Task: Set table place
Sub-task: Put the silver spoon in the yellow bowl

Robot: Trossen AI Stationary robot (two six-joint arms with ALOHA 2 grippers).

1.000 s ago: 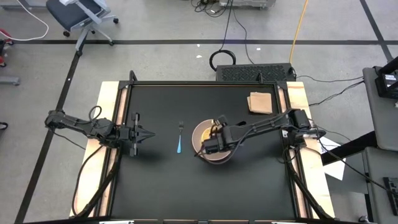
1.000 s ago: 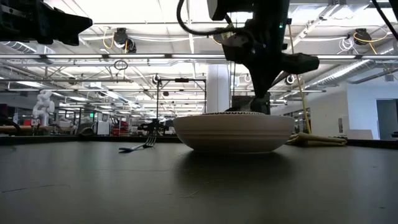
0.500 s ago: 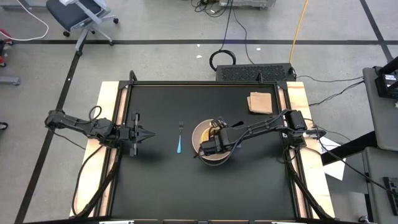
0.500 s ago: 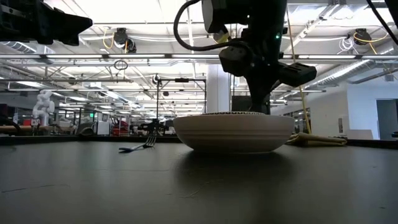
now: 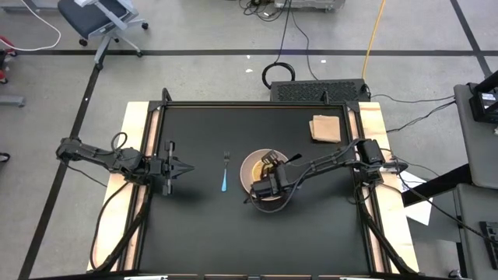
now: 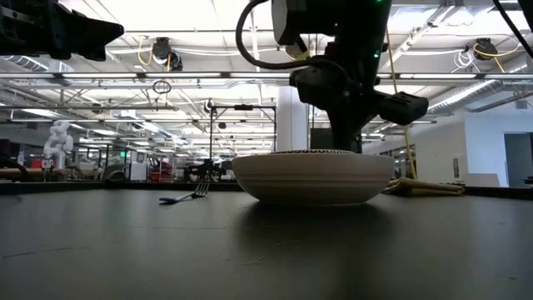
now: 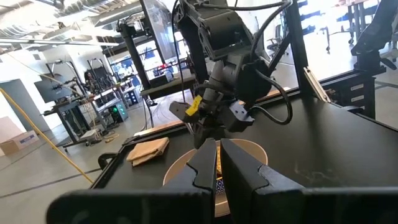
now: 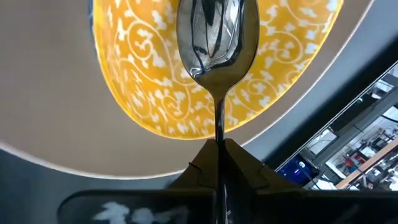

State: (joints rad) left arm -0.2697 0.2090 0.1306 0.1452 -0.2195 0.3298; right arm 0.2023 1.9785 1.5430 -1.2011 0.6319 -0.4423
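A bowl (image 5: 253,166), plain whitish with a smaller yellow-patterned bowl inside (image 8: 143,81), stands on its base at the middle of the black table (image 5: 202,233). My right gripper (image 5: 263,189) is over the bowl's near part, shut on a metal spoon (image 8: 217,37). The spoon's bowl end lies over the smaller bowl's yellow inside. In the low view the bowl's wall (image 6: 312,177) hides the spoon. A fork with a blue handle (image 5: 224,173) lies flat left of the bowl. My left gripper (image 5: 187,167) is shut and empty near the table's left edge, pointing at the bowl. My right gripper pinches the spoon's thin handle (image 8: 218,127) between its two fingers, which lie along the handle. The spoon sticks out ahead of the fingertips, hollow side toward the camera, over the bowl's inside. Whether the spoon touches the bowl I cannot tell.
A tan folded napkin (image 5: 325,128) lies at the table's far right corner. Light wooden boards (image 5: 136,132) run along the left and right sides. Bare tabletop lies in front of and behind the bowl.
My right gripper has shifted a little toward the table's near edge over the bowl, turning slightly, with the spoon still held. The bowl and the fork have stayed in place.
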